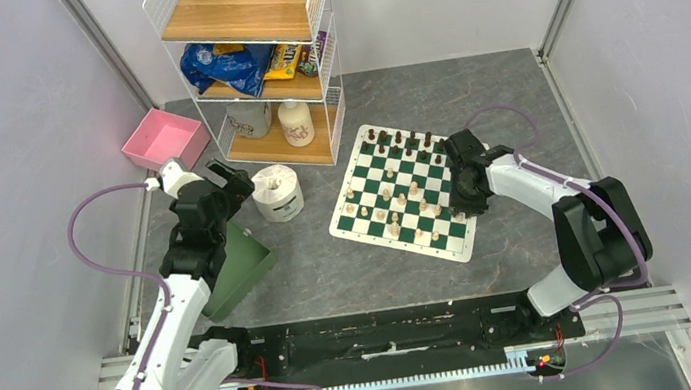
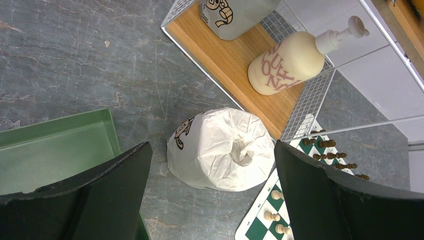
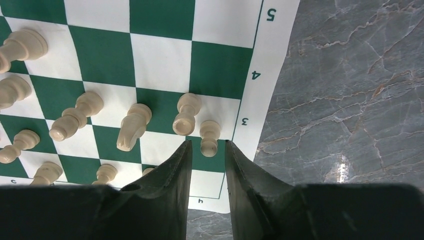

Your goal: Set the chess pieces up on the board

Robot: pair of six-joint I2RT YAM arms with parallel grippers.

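The board [image 1: 341, 228] lies right of centre, a green and white checkered mat. Dark chess pieces [image 1: 400, 139] line its far edge, and cream ones [image 1: 395, 217] are scattered over the near half. My right gripper [image 1: 462, 206] hangs low over the board's near right corner. In the right wrist view its jaws [image 3: 207, 143] stand a narrow gap apart, open, with the head of a cream pawn [image 3: 209, 132] just between the tips and touching neither. A cream knight [image 3: 131, 127] and other cream pieces stand to its left. My left gripper [image 1: 237, 181] is wide open and holds nothing.
A wrapped toilet roll [image 1: 277, 192] sits left of the board, just below my left gripper [image 2: 212, 145]. A green bin [image 1: 240, 264] lies under the left arm. A pink bin [image 1: 163, 138] and a wire shelf [image 1: 254, 66] with a lotion bottle [image 2: 290, 62] stand at the back.
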